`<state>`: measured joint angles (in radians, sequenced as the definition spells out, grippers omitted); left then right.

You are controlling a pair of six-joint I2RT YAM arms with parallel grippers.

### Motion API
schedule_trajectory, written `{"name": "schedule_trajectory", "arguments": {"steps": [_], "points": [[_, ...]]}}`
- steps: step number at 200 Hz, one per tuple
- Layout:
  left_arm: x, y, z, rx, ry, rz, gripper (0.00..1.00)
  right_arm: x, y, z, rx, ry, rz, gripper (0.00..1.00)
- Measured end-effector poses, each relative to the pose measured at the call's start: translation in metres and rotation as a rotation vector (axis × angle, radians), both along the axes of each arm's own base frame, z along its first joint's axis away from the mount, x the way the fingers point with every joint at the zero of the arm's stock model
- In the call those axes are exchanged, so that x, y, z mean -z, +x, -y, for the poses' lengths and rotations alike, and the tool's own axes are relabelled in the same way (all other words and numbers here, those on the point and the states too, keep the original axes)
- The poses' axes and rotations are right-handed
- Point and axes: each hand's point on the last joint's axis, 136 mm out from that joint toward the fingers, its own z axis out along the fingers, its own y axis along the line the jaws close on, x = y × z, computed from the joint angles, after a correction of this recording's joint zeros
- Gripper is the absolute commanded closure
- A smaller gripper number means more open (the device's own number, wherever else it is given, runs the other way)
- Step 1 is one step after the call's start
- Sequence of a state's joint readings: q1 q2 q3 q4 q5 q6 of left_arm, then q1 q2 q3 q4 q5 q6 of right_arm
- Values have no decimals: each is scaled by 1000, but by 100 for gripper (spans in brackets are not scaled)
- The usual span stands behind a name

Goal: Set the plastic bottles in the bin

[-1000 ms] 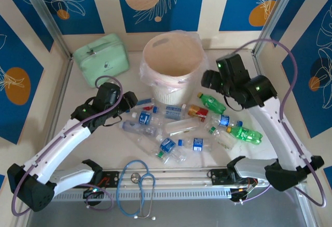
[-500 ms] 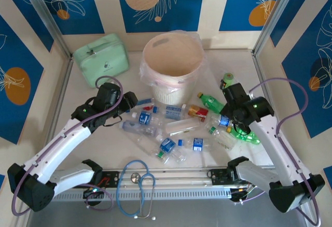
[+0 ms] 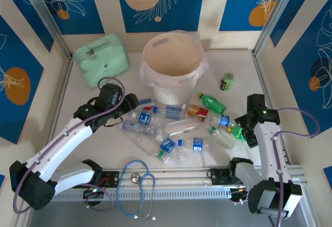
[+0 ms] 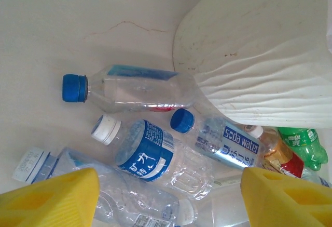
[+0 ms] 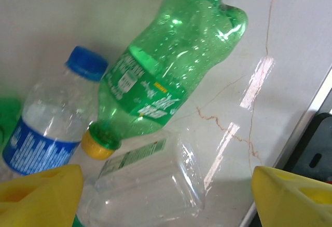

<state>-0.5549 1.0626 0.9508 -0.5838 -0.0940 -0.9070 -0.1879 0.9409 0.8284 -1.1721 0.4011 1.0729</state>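
Top external view: a mint case [image 3: 101, 58] sits upper left, a small green-topped can [image 3: 226, 81] lies right of the bin [image 3: 167, 89], and a stethoscope [image 3: 136, 184] lies at the bottom edge. The bottles [image 3: 179, 125] lie scattered mid-frame, just below the bin. The bin's peach inside looks bare; the case is zipped. The left gripper [image 3: 130, 104] hangs open over the heap's left end, holding nothing. The right gripper [image 5: 166, 198] gapes, empty, above a green bottle [image 5: 166, 81].
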Motion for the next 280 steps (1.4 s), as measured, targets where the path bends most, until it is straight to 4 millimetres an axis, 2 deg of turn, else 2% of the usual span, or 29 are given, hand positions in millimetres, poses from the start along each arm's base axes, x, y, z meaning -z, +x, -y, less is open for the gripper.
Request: {"name": "schedule_trajectory", "arguments": {"steps": [22, 95, 134, 186, 219, 280], "points": [[1, -1, 1, 6, -5, -5, 27, 10, 1, 10, 72, 32, 3, 6], [5, 0, 3, 12, -2, -19, 26, 44, 12, 33, 177, 85, -28, 6], [7, -1, 3, 12, 1, -24, 26, 54, 27, 40, 188, 95, -10, 6], [12, -1, 3, 11, 6, -32, 26, 75, 39, 44, 195, 127, -38, 13], [13, -1, 2, 11, 8, -35, 27, 85, 40, 45, 198, 134, -45, 15], [16, -2, 2, 11, 11, -40, 27, 93, 43, 48, 186, 129, -41, 34]]}}
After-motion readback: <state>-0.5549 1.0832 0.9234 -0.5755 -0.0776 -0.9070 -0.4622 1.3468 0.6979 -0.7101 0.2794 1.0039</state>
